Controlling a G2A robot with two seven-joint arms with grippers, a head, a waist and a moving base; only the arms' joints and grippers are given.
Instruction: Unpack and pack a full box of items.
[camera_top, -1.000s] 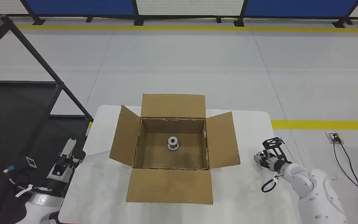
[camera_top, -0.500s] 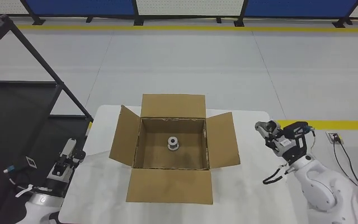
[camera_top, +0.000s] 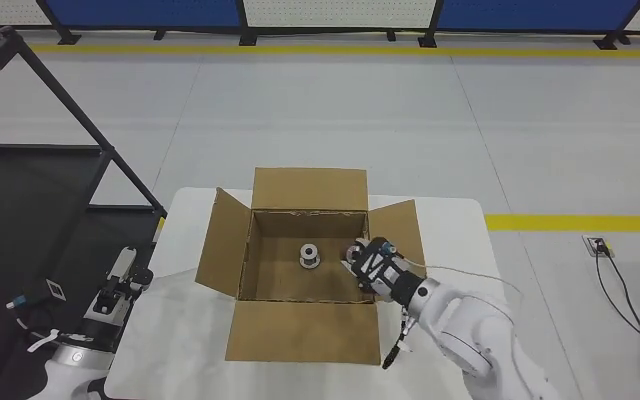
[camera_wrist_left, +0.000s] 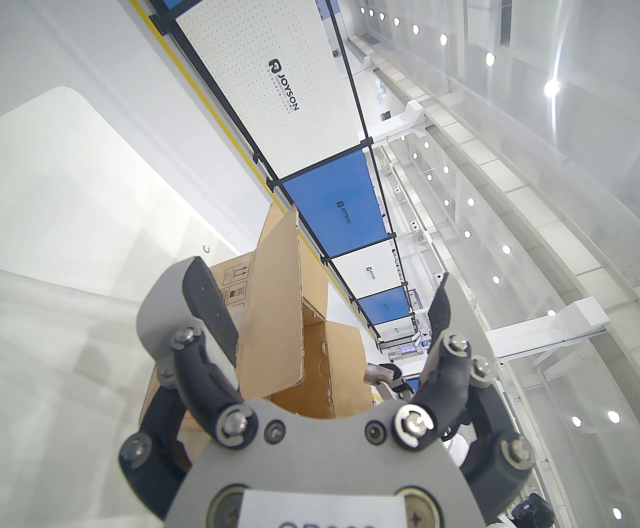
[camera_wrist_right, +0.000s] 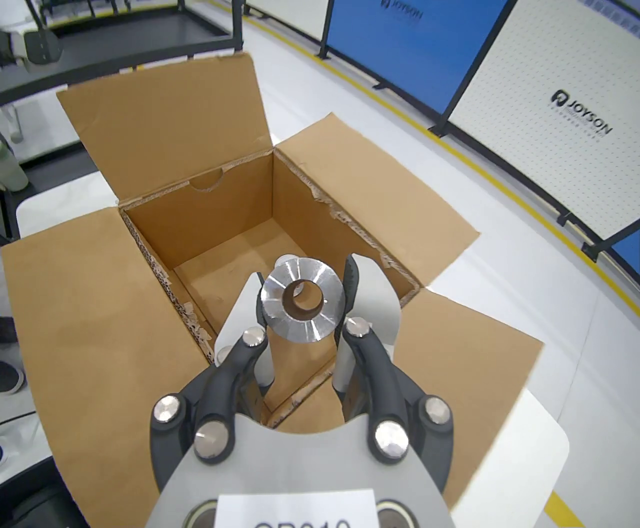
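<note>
Over the open cardboard box (camera_top: 305, 345), right jaws clamped on a metal bushing (camera_wrist_right: 303, 327), left jaws spread wide

Probably a factory hall: partition panels (camera_top: 140, 12), yellow floor line (camera_top: 300, 49).

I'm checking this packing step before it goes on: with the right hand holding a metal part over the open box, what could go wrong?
The right hand hangs close above the right wall of the box; lowering could snag the rim or the flap there. It pinches the smooth metal part only at its sides, so the part may slip. If dropped, it might strike the other metal part on the box floor.
</note>
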